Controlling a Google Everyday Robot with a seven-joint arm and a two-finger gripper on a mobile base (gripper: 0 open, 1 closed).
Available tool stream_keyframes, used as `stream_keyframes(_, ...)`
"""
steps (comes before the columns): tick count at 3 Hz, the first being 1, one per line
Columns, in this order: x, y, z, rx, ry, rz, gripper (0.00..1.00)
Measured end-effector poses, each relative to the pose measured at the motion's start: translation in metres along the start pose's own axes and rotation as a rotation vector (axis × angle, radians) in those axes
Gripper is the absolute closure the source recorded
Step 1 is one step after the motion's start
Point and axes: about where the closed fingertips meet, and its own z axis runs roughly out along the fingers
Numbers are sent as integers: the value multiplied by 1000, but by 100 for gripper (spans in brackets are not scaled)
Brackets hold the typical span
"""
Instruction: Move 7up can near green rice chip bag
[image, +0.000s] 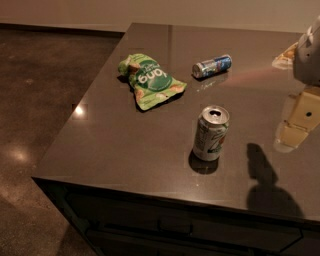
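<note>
The 7up can (211, 133) stands upright on the dark table (125, 145), near the front middle, its top opened. The green rice chip bag (151, 81) lies flat further back and to the left, well apart from the can. My gripper (296, 125) is at the right edge of the view, hanging above the table to the right of the can and apart from it. It holds nothing that I can see. Its shadow falls on the table near the front right.
A slimmer blue-and-silver can (212, 66) lies on its side behind the 7up can, to the right of the bag. The pale shape at the far right back is a finger of my gripper. The table's left and front edges drop to a dark floor (35, 110).
</note>
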Motion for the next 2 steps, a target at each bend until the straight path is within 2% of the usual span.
stream_keyframes(1, -2, 0, 0, 0, -4, -1, 0)
stream_keyframes(2, -13, 6, 9, -22, -38, -13, 0)
